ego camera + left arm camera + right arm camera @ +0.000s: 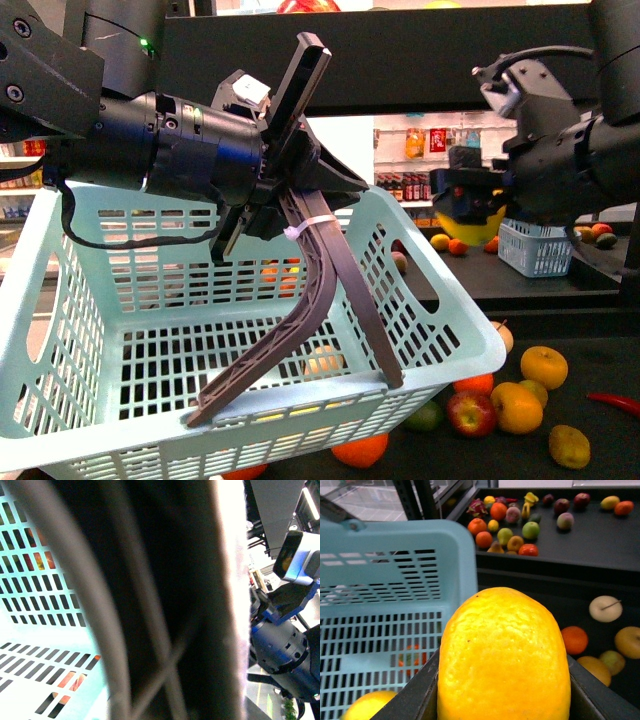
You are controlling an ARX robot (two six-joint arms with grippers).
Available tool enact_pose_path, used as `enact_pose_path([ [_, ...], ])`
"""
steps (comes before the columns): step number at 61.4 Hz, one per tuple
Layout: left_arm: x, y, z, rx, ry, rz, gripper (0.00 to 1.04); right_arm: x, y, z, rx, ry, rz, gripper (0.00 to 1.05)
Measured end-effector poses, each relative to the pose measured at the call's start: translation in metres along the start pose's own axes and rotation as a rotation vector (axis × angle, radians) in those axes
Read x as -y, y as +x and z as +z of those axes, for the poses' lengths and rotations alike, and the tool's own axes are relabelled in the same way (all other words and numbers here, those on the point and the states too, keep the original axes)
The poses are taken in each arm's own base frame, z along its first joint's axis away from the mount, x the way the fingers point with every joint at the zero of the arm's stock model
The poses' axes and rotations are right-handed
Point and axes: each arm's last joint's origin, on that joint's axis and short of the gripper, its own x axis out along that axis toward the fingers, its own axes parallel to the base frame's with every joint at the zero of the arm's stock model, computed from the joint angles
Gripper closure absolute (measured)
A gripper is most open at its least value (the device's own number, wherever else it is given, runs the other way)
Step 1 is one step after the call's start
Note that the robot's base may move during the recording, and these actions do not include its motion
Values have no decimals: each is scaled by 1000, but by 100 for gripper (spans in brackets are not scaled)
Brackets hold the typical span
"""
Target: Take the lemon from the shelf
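Note:
My right gripper (470, 205) is shut on the lemon (477, 230), a bright yellow oval, and holds it in the air to the right of the basket and above the black shelf's tray (560, 282). In the right wrist view the lemon (504, 655) fills the space between the dark fingers (415, 700), beside the pale blue basket's rim (395, 535). My left gripper (290, 205) is shut on the basket's brown-grey handle (300, 300) and holds the basket (90, 300) up. In the left wrist view the handle (165, 605) is a close blur.
Oranges, a red apple (470, 412) and a red chilli (615, 402) lie on the lower tray. A small light blue basket (535, 247) stands on the upper tray. Another yellow fruit (367, 707) lies inside the blue basket. Bottles (415, 140) line white shelving behind.

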Motion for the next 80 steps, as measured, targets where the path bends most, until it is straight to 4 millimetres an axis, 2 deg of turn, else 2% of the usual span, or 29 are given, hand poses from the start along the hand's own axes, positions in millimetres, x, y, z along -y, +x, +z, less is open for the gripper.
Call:
enact_pose_path([
  [12, 0, 0, 0, 0, 0, 0, 94, -30, 15, -19, -54, 19, 60, 56],
  [21, 0, 0, 0, 0, 0, 1, 94, -39, 29, -40, -118, 17, 58, 56],
  [26, 0, 0, 0, 0, 0, 0, 94, -39, 34, -48, -140, 15, 44, 40],
  [32, 0, 0, 0, 0, 0, 0, 94, -38, 35, -48, -138, 18, 41, 26],
  [41, 0, 0, 0, -1, 2, -2, 94, -32, 31, -36, -95, 17, -5, 6],
  [43, 0, 0, 0, -2, 0, -2, 94, -29, 27, -29, -69, 5, -32, 7],
  [48, 0, 0, 0, 2, 0, 2, 94, -17, 4, -2, 13, -14, -106, 7],
  [52, 0, 0, 0, 3, 1, 3, 94, -5, -31, 21, 95, -27, -183, 7],
  [59, 0, 0, 0, 0, 0, 0, 94, 7, -79, 32, 155, -29, -260, 7],
  [65, 0, 0, 0, 0, 0, 0, 94, 14, -120, 26, 190, -26, -329, 7],
  [75, 0, 0, 0, 1, 0, 0, 94, 18, -187, -3, 176, -8, -419, 7],
  [80, 0, 0, 0, 1, 1, 1, 94, 15, -211, -16, 176, -1, -442, 7],
])
